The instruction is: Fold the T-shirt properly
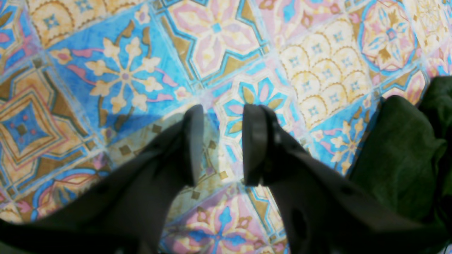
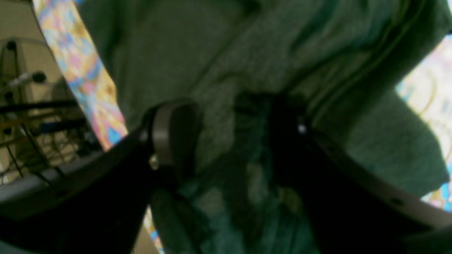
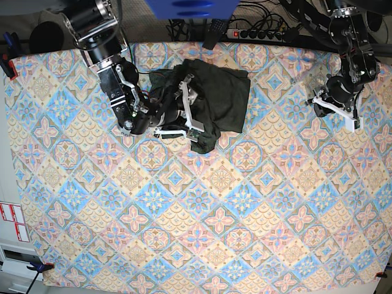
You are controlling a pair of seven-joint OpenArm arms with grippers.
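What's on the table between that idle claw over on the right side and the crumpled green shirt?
Nothing: in the base view, only bare patterned tablecloth lies between the left gripper and the T-shirt.

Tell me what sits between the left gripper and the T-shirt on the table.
Nothing visible does. Between the left gripper and the bunched T-shirt lies only bare patterned tablecloth. The right gripper is already at the shirt, jaws spread around its fabric.
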